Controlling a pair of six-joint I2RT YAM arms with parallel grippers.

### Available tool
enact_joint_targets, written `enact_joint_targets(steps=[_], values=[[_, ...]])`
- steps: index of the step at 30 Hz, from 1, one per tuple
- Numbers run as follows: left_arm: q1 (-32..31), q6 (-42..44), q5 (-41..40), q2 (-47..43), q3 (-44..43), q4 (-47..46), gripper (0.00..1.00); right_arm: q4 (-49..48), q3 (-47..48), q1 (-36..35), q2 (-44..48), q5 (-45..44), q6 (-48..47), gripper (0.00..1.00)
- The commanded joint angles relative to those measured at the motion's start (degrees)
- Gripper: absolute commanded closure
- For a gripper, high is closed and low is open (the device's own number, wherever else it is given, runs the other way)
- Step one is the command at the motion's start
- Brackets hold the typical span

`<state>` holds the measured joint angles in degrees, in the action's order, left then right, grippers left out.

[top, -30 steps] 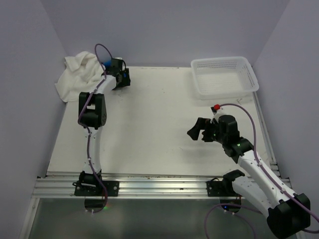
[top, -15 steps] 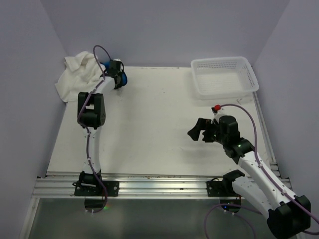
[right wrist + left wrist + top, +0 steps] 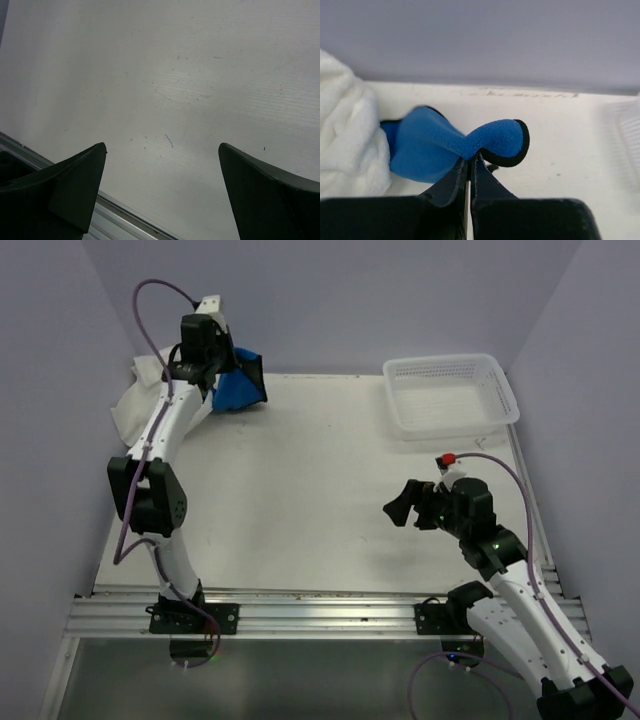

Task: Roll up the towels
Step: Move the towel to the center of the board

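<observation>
The small blue towel hangs lifted at the far left of the table, pinched at a black-edged fold by my left gripper. In the left wrist view the jaws of that gripper are pressed together on the blue towel, which droops toward the table. The large white towel lies crumpled in the far left corner, just left of the blue one, and fills the left edge of the wrist view. My right gripper hovers open over bare table at the right, holding nothing.
A white perforated basket stands at the far right corner. Purple walls close in the table on the left, back and right. An aluminium rail runs along the near edge by the arm bases.
My left gripper closed on the blue towel beside the white one and then rose with it, the arm lifting high. The right arm shifted only slightly and stayed open.
</observation>
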<state>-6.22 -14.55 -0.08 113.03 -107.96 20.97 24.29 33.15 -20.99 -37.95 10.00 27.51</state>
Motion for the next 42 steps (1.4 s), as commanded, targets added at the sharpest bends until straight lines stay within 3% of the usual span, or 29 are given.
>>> enact_joint_targets(steps=[1,10,19,27,33,36,37,40,42], values=[[-2.04,-3.73,7.54,-9.83,2.92,-1.81,1.00,5.05,4.03,-0.01,2.79,-0.68,-0.70,0.01],[-12.84,-10.32,16.86,-41.27,31.39,-4.10,1.00,9.98,7.81,-0.01,6.05,-0.59,1.23,0.01],[-21.73,-17.79,20.64,-61.59,53.02,-2.08,1.00,9.72,9.30,-0.01,5.17,0.28,2.64,0.02],[-27.00,-20.17,19.77,-63.91,64.09,-5.58,1.00,9.02,8.78,-0.01,4.47,-1.21,4.75,0.03],[-34.46,-19.82,14.94,-54.18,65.61,-13.15,0.97,7.79,7.90,-0.01,3.15,-1.74,5.54,0.03],[-39.30,-17.45,12.03,-47.67,62.97,-15.52,0.76,7.96,8.25,-0.01,2.62,-3.05,5.71,0.03],[-40.79,-16.84,11.33,-46.08,61.57,-16.22,0.58,8.14,8.42,-0.01,2.45,-3.49,5.80,0.03],[-41.94,-15.08,9.58,-41.94,59.80,-15.52,0.30,7.96,8.34,-0.01,2.27,-4.72,6.16,0.03],[-41.95,-14.64,8.78,-42.10,59.80,-15.35,0.21,8.05,8.08,-0.01,2.27,-5.51,6.50,0.02]])
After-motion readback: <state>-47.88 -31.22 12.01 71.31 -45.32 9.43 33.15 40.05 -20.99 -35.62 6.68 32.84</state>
